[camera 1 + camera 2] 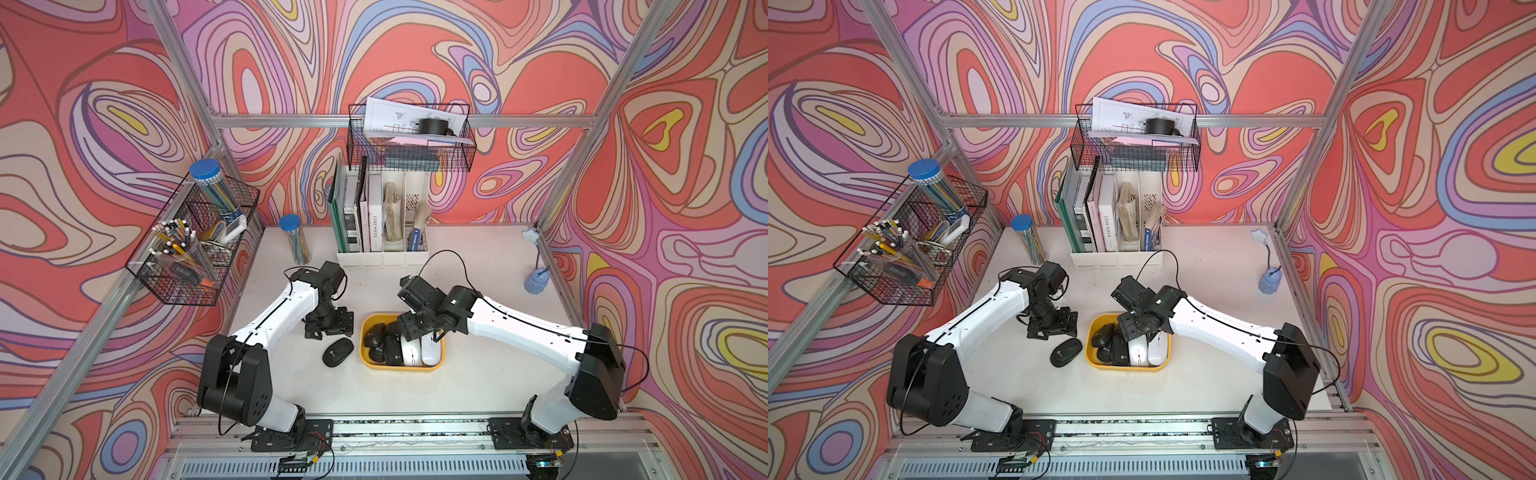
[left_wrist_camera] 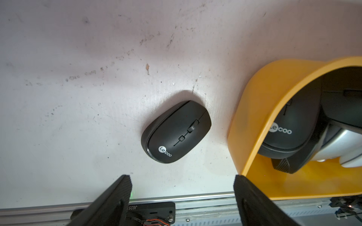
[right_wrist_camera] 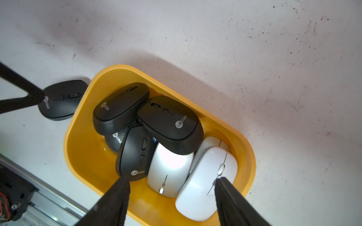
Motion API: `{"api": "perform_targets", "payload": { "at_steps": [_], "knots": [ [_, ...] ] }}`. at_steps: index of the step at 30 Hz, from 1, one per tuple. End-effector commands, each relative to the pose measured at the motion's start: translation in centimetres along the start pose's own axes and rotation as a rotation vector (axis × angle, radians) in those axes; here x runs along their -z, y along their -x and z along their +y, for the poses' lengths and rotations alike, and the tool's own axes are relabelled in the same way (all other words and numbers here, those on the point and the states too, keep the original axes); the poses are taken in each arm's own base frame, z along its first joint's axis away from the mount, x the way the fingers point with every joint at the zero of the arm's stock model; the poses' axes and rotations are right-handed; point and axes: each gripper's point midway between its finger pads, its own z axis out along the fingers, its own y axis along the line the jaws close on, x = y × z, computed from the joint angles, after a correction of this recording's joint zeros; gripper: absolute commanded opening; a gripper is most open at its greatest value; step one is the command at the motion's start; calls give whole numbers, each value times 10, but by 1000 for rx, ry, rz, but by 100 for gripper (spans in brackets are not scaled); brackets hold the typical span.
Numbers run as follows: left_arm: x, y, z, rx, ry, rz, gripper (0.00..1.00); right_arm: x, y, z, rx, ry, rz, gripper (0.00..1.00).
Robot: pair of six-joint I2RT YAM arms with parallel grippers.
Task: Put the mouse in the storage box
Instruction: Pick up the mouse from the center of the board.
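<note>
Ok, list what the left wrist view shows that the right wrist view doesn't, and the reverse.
Left wrist only: the left fingers both in view, spread, empty, with the loose black mouse shown whole ahead of them. Right wrist only: the right fingers, spread above the storage box, whose full pile shows, black mice partly over pale mice. Both: that loose mouse on the table beside the box; the left wrist view catches just one end of the box.
</note>
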Motion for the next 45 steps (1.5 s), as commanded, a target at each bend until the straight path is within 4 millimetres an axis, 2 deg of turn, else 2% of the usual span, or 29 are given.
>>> {"api": "perform_targets", "payload": {
  "at_steps": [1,5,12,16,20,29,32,40,45],
  "knots": [
    [-7,-6,17,-64,129,95,88,24,8,-2,-71,34,-101,74],
    [-16,-7,22,-38,199,174,88,41,0,-13,-79,19,-123,76],
    [-39,-27,7,-84,212,271,94,58,-5,-16,-110,55,-162,77],
    [-38,-31,-1,-125,192,271,96,65,-5,-21,-105,33,-169,77],
    [-41,-32,16,-138,298,302,96,69,-4,-22,-109,37,-187,77],
    [-61,-33,9,-136,259,343,97,81,-1,-24,-116,41,-207,77],
    [-67,-35,1,-130,208,357,97,84,0,-24,-119,37,-205,77],
    [-85,-34,3,-112,209,393,96,87,4,-24,-122,38,-215,77],
    [-92,-27,2,-73,179,380,90,88,3,-24,-124,40,-223,75]
  ]
}}
